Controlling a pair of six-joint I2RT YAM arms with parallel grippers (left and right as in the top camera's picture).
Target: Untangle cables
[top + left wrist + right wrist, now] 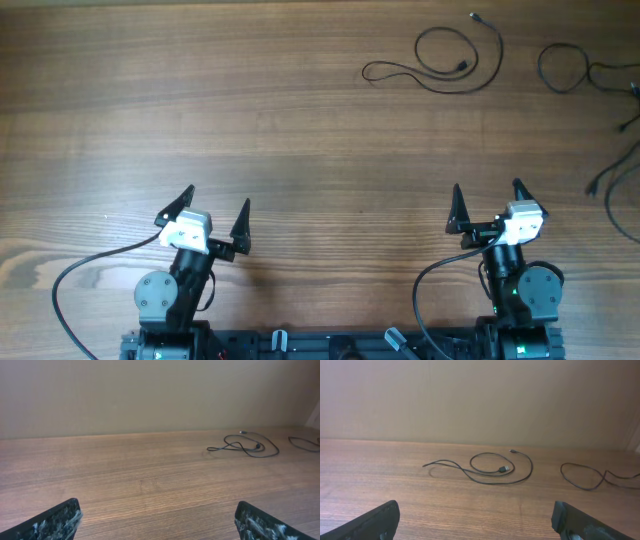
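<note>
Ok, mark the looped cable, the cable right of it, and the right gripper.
looped cable point(505, 468), right wrist view, its plug
second cable point(590, 489), right wrist view, bottom of loop
right gripper point(487, 186), overhead view, midway between fingertips

Table point(300, 130): brown wood, matte, grain running side to side, lying below the left pincer point(158, 510) and right pincer point(476, 510) and stretching far ahead of both. Wall point(150, 395): plain beige, unmarked, rising from the table's far edge, well ahead of each pincer.
</note>
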